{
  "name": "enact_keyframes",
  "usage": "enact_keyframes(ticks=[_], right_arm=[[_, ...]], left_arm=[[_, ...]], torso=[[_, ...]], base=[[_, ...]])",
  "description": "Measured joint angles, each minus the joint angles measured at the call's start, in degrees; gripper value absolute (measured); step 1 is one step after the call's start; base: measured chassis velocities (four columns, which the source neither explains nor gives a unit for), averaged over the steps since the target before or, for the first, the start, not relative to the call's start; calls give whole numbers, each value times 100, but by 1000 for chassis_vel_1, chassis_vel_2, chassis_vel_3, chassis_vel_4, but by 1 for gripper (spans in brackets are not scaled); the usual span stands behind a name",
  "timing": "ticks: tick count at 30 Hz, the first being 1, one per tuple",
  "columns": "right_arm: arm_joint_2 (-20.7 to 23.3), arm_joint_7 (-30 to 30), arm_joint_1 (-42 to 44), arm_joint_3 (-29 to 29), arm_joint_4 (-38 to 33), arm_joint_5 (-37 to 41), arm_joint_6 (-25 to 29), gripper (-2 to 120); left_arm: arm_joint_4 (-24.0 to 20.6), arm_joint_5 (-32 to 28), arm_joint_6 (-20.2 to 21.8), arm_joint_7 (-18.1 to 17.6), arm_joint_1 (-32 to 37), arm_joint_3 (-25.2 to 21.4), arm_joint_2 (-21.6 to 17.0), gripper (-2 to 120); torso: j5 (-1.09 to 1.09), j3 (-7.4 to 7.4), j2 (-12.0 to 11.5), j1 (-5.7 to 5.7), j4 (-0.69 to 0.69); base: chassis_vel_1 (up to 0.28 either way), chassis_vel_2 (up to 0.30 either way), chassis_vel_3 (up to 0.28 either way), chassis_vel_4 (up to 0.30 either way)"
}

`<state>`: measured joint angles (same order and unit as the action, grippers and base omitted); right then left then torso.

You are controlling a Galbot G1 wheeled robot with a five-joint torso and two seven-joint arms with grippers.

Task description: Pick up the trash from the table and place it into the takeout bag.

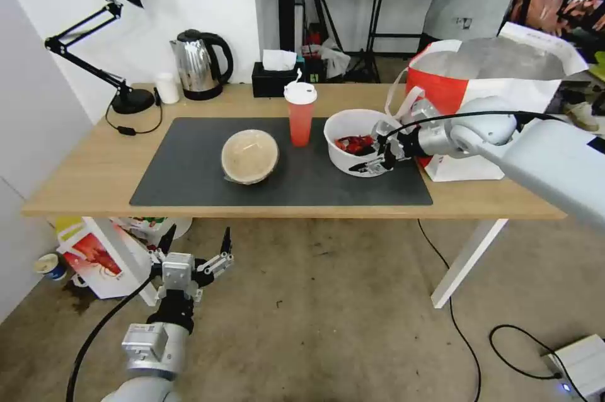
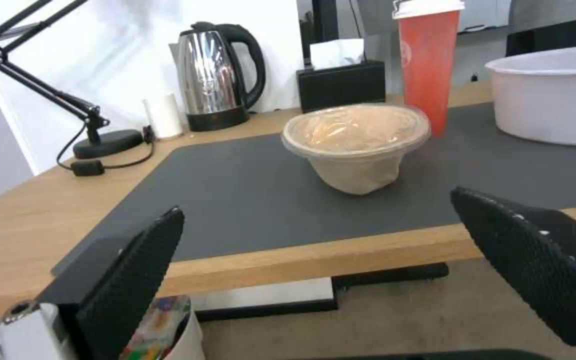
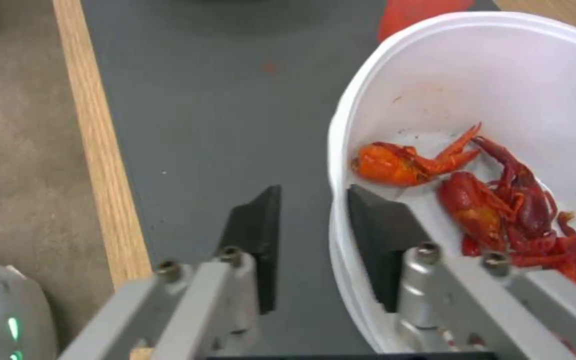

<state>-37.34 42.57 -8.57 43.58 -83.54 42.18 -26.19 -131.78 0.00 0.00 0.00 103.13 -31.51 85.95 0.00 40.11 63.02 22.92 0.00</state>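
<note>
On the dark mat (image 1: 189, 181) of the table (image 1: 82, 175) stand a tan lidded bowl (image 1: 249, 156) (image 2: 357, 142), a red drink cup (image 1: 300, 115) (image 2: 428, 65) and a white bowl (image 1: 353, 140) (image 3: 501, 75) with red crayfish shells. My right gripper (image 1: 364, 166) (image 3: 311, 192) is partly open and straddles the white bowl's near rim: one finger inside, the other outside with a gap to the wall. The red-and-white takeout bag (image 1: 491, 74) stands open just behind that arm. In front of the table, my left gripper (image 1: 198, 235) (image 2: 318, 205) is held level and open and holds nothing.
Along the table's back edge are a black desk lamp (image 1: 120, 99), a small white cup (image 1: 167, 87), a steel kettle (image 1: 200, 65) and a black tissue box (image 1: 275, 77). A smaller red-and-white bag (image 1: 94, 257) sits on the floor under the left end. A white box (image 1: 583, 364) with cables lies at the floor's right.
</note>
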Motion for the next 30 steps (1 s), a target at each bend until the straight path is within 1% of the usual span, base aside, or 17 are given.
enact_keyframes(ticks=[1,2,3,5,6,7,21,30], right_arm=[[-2,11,-5,-5,15,12,-4,19],[-2,11,-5,-5,15,12,-4,19],[-4,18,-6,-5,22,20,-9,15],[-12,34,-5,-6,39,31,-14,3],[-12,34,-5,-6,39,31,-14,3],[-16,39,-2,-6,44,32,-15,0],[-84,167,-45,-37,172,45,-5,0],[10,244,-161,-89,205,45,8,0]], left_arm=[[0,0,0,0,0,0,0,100],[0,0,0,0,0,0,0,100],[0,0,0,0,0,0,0,100],[0,0,0,0,0,0,0,100],[0,0,0,0,0,0,0,100],[0,0,0,0,0,0,0,100],[0,0,0,0,0,0,0,100],[0,0,0,0,0,0,0,100]], torso=[[0,0,0,0,0],[0,0,0,0,0],[0,0,0,0,0],[0,0,0,0,0],[0,0,0,0,0],[0,0,0,0,0],[0,0,0,0,1],[1,0,0,0,0]], base=[[0,0,0,0],[0,0,0,0],[0,0,0,0],[0,0,0,0],[0,0,0,0],[0,0,0,0],[0,0,0,0],[0,0,0,0]])
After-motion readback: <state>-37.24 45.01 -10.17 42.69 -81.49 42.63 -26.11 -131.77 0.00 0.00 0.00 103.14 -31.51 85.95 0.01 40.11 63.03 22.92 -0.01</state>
